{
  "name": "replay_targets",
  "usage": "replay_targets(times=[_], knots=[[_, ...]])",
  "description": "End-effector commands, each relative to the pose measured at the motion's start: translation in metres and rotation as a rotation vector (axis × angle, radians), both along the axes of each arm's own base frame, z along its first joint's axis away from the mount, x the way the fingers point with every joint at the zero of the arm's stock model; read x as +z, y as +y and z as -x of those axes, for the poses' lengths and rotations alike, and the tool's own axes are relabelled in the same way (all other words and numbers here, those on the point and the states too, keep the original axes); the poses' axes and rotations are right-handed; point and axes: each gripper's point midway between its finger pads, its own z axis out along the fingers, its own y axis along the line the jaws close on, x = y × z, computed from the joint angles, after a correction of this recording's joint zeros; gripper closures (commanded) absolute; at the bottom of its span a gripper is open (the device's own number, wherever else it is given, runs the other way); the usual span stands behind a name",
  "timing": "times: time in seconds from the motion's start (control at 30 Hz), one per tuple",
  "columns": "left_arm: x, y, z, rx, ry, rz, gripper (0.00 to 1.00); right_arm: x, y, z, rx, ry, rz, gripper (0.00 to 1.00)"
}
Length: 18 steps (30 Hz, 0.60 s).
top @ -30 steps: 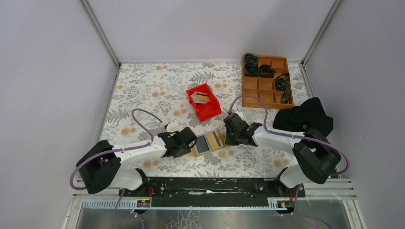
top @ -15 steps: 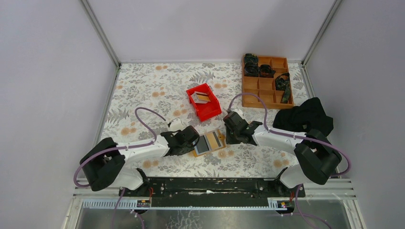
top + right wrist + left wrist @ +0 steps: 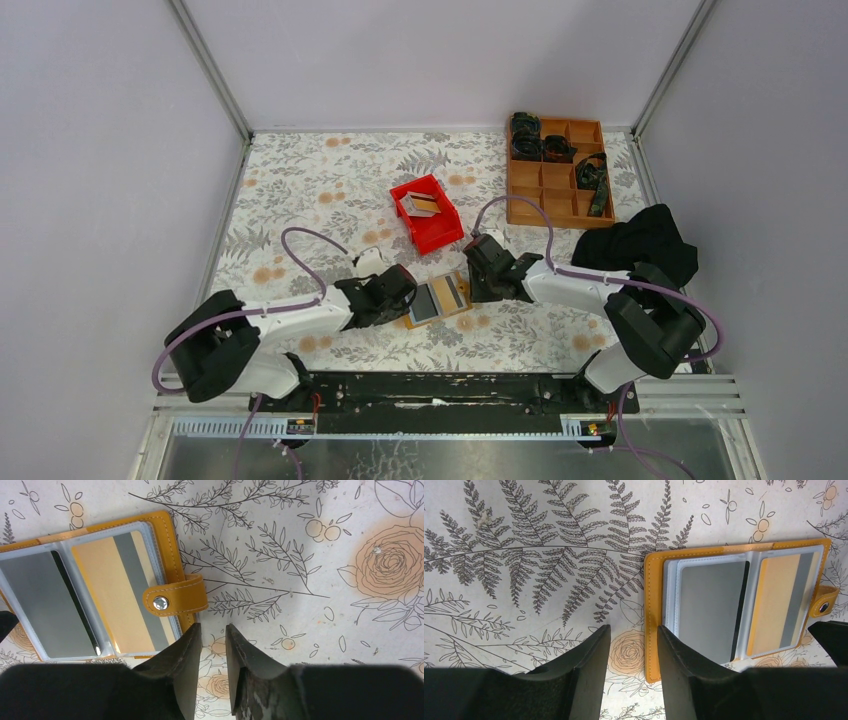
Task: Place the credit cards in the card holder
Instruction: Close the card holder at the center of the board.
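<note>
The card holder (image 3: 438, 297) lies open and flat on the table between my two grippers. In the left wrist view the card holder (image 3: 651, 605) shows a grey card (image 3: 710, 610) in one clear sleeve and a tan card with a grey stripe (image 3: 780, 605) in the other. My left gripper (image 3: 634, 637) is open at the holder's left edge, one finger over its corner. My right gripper (image 3: 213, 632) is slightly open and empty, just beside the snap tab (image 3: 175, 596) on the holder's right edge. More credit cards (image 3: 420, 204) lie in the red bin.
A red plastic bin (image 3: 440, 233) stands just behind the holder. An orange-brown compartment tray (image 3: 556, 196) with dark items is at the back right. A black cloth (image 3: 640, 245) lies by the right arm.
My left gripper has moved right up to the holder's left edge. My right gripper has shifted slightly left toward the holder's tab side.
</note>
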Motion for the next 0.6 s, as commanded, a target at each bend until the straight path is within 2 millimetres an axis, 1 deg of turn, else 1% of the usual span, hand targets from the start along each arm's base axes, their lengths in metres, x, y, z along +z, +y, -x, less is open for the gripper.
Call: replay_targets(times=[0.0,0.2,0.43,0.57], knots=[[-0.018,0.013,0.017,-0.015,0.051,-0.036,0.53,0.019,0.018,-0.009,0.018,-0.05,-0.068,0.67],[-0.022,0.016,0.021,-0.016,0.062,-0.036,0.54,0.015,0.021,-0.003,0.025,-0.02,-0.094,0.63],[-0.027,0.017,0.024,-0.026,0.077,-0.049,0.56,0.012,0.031,0.005,0.008,0.009,-0.197,0.6],[-0.028,0.017,0.024,-0.036,0.081,-0.056,0.57,0.008,0.032,0.01,-0.017,0.04,-0.264,0.58]])
